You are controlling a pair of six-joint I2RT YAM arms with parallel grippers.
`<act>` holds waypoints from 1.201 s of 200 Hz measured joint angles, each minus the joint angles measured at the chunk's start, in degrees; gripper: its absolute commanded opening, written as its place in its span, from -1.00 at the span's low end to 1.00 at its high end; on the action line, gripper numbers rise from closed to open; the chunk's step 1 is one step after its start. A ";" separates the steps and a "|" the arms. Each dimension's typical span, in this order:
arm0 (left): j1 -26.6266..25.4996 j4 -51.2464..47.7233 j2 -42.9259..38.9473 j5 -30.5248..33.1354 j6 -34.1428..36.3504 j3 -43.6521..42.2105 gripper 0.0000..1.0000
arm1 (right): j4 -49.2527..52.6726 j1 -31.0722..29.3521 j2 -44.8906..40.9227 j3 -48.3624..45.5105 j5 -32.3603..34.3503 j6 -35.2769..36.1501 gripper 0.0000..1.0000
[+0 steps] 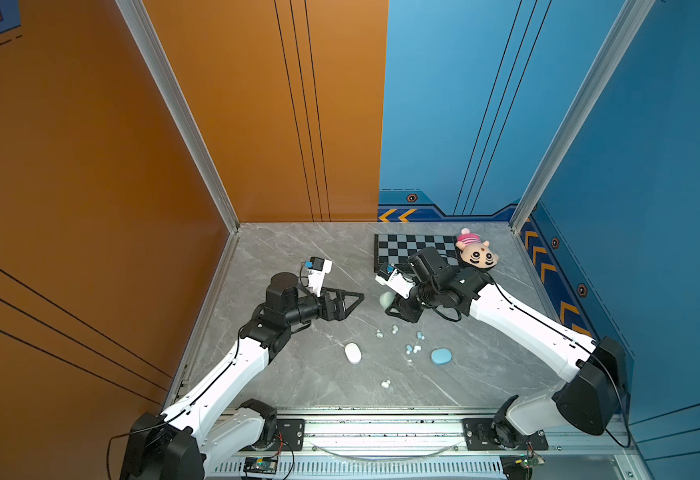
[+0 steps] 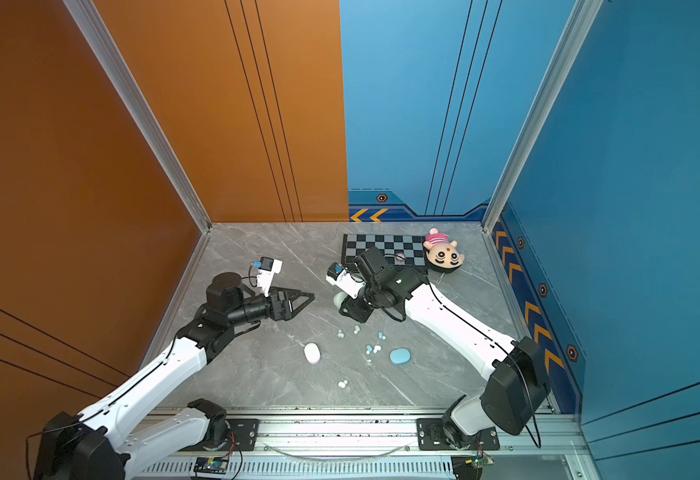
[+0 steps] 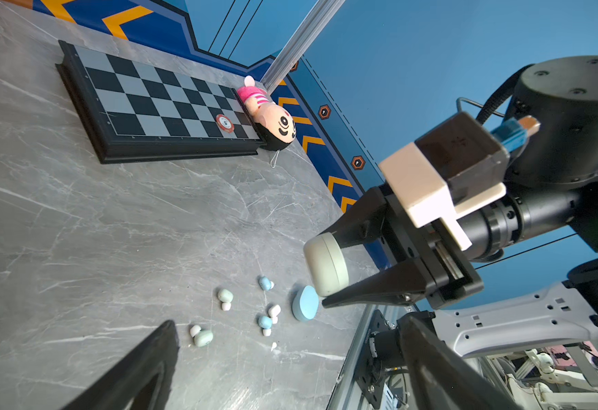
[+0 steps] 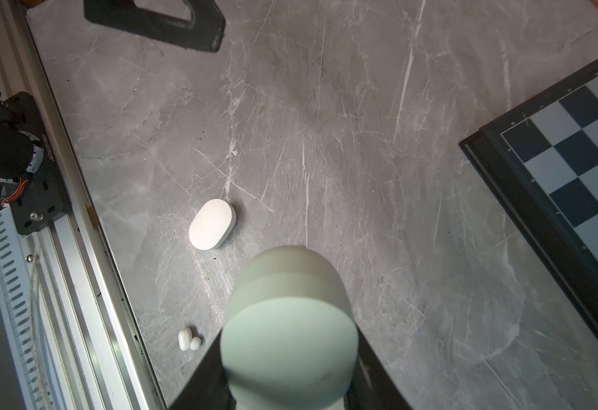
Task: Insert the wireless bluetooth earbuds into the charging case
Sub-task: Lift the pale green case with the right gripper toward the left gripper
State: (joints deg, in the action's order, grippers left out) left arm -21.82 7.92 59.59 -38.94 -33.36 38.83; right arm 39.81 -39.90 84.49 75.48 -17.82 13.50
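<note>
Left arm [image 1: 231, 365] hovering, jaws spread wide, empty. Right arm [image 1: 518, 320] raised, jaws clamping mint case [image 3: 326, 264].

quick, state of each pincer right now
left pincer: open, empty
right pincer: closed on the mint case

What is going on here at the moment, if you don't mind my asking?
The right gripper holds a closed pale green charging case lifted off the table. The left gripper hovers open and empty nearby. The white case, the blue case and the earbuds lie loose on the table; none is inserted yet.
</note>
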 measured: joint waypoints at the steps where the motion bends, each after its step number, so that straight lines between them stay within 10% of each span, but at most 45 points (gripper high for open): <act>1: -0.07 0.00 0.02 -0.11 -0.09 0.07 0.96 | -0.02 -0.04 0.00 0.02 0.02 -0.02 -0.37; 76: -4.70 -0.02 5.33 -1.22 -2.78 2.75 0.99 | -1.53 -2.86 -0.04 0.28 0.04 -0.44 -0.38; 240: -7.15 1.01 11.98 -2.67 -5.44 6.88 -0.19 | -4.76 -3.34 -0.59 0.28 1.36 -1.77 -0.35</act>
State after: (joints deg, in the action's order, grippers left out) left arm -28.97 8.93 71.57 -41.60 -38.81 45.71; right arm 35.05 -43.24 83.90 75.77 -16.47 11.73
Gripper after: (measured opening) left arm 0.450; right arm 0.416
